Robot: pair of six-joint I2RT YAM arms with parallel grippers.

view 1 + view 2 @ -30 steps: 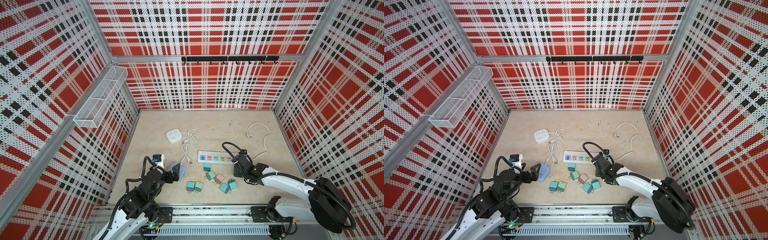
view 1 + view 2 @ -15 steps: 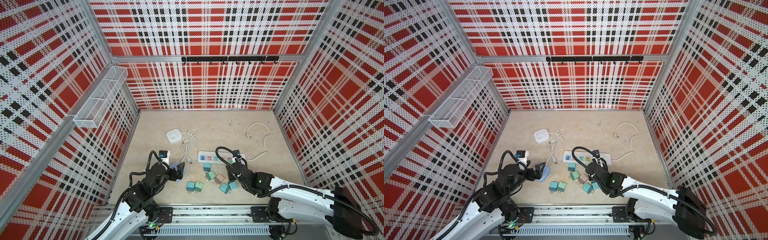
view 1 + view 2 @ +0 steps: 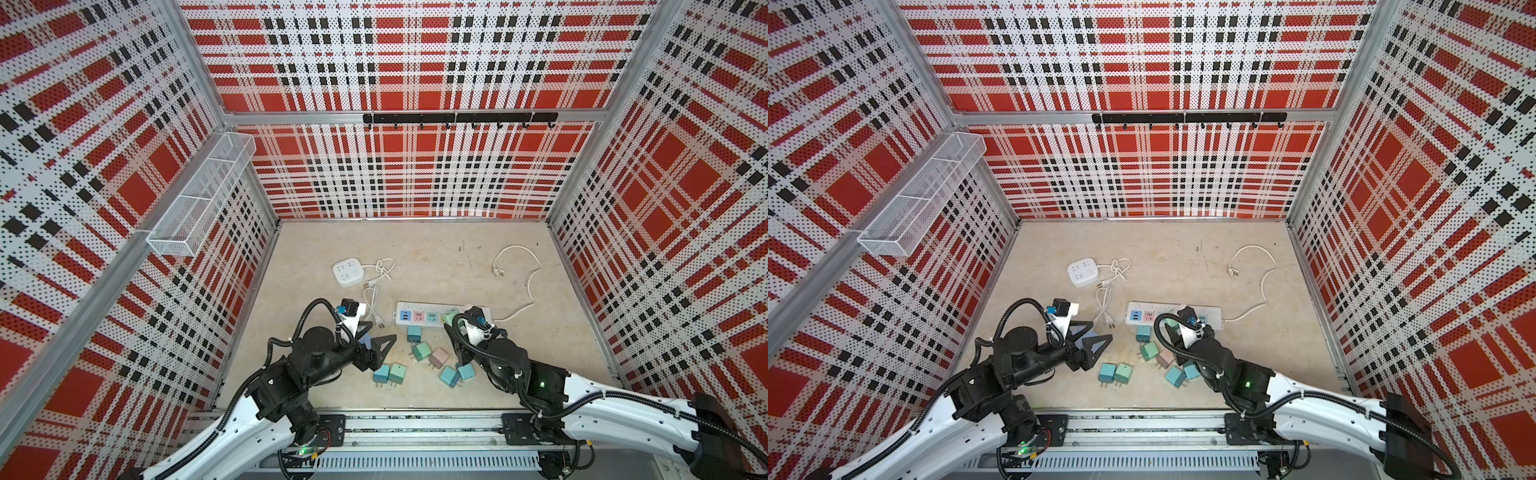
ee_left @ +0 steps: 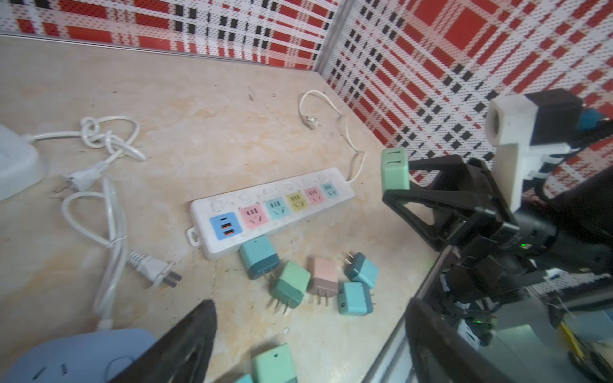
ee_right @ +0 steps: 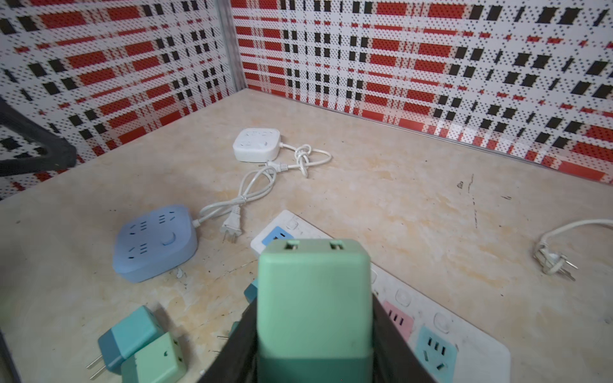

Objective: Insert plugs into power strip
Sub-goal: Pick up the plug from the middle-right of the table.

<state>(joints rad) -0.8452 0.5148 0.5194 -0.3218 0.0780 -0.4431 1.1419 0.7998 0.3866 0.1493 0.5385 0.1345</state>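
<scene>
Two arms have moved in the last second. The right gripper [image 5: 315, 331] has lifted its plug well up and shifted towards the USB end of the long power strip [image 4: 272, 209]. The left gripper [image 3: 1100, 329] has pushed out towards the loose plugs [image 3: 422, 351] and hangs above the blue hub [image 5: 154, 242]. The left jaws stand wide apart, gripping nothing. The right jaws are clamped on a mint green plug [image 5: 313, 291], held above the strip. That plug is a rounded cube with two slots in its end face and a darker green band at its base; its prongs are hidden.

There are three socket blocks: the long strip, the blue hub and a white square hub [image 3: 349, 272]. There are eight plugs in all: four teal plugs [image 4: 258, 257], three mint counting the held one, and one pink plug [image 4: 323, 277]. Seven lie on the table [image 3: 436, 249] just beside the strip.
</scene>
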